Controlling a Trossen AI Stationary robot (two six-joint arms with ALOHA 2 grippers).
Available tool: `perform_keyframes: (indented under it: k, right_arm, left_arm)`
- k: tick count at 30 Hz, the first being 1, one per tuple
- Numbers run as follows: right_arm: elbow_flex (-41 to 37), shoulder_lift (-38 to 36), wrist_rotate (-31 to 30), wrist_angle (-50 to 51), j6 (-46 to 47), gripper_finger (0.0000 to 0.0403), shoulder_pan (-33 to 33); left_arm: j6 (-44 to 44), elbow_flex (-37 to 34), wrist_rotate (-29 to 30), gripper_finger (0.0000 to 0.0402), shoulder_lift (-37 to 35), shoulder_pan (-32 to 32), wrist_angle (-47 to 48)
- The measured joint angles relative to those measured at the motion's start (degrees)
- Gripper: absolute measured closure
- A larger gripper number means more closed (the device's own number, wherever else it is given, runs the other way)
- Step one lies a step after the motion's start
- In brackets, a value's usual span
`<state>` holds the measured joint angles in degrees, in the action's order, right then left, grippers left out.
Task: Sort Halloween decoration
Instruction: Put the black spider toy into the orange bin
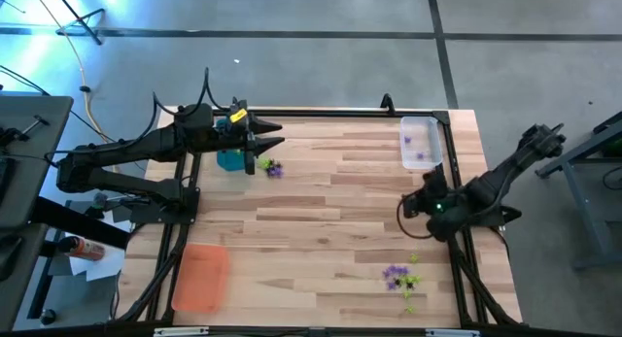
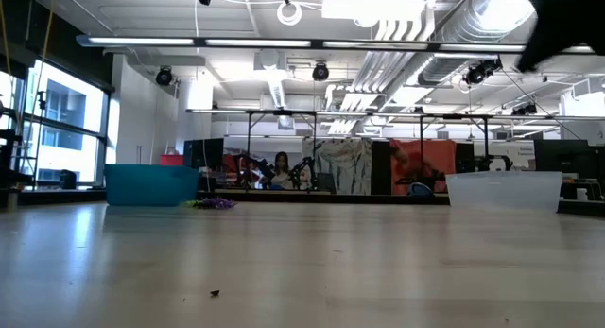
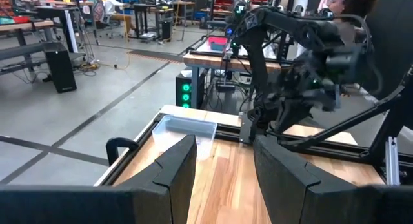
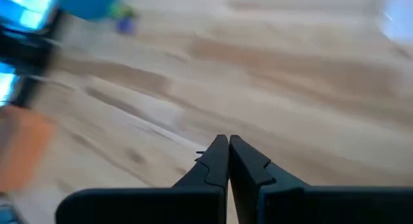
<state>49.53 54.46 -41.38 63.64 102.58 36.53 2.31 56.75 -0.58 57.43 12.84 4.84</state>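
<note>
The Halloween decoration lies in two loose heaps of tiny purple, lime and dark trinkets on the wooden table: one (image 1: 400,277) near the front right, one (image 1: 273,168) beside the teal tray (image 1: 230,160). A few purple ones lie in the clear tray (image 1: 420,143). My right gripper (image 4: 228,145) is shut and raised over the table's right side (image 1: 413,203), between the clear tray and the front heap; whether a trinket is between its tips I cannot tell. My left gripper (image 3: 222,179) is part open and empty, held nearly level high up, its fingers to the right of the teal tray (image 1: 275,136).
An orange tray (image 1: 201,276) lies at the front left. One dark trinket (image 2: 215,293) lies alone on the table near the low camera. The black frame rail (image 1: 457,230) runs along the right edge under my right arm. The table's middle is bare wood (image 1: 330,220).
</note>
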Motion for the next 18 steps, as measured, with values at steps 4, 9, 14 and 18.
perform_keyframes:
  k: [4, 9, 14, 18]
  right_arm:
    - [0.3, 0.9, -0.4, -14.8, -20.8, 0.0403, -6.4]
    - [0.3, 3.9, 0.3, -40.8, -52.1, 0.0403, -16.2]
    - [0.3, 7.0, 6.4, -62.2, -69.8, 0.0403, -26.6]
    - [0.3, 10.1, 11.4, -73.3, -75.8, 0.0403, -31.7]
  left_arm:
    - [0.0, 0.0, 0.0, 0.0261, 1.9, -0.8, 0.3]
    - [0.0, 0.0, -0.7, 0.0261, 5.9, -3.9, -0.6]
    - [0.0, 0.0, -0.8, 0.0261, 11.0, -7.3, -5.9]
    - [-0.3, 0.0, -0.8, 0.0261, 14.5, -8.5, -12.3]
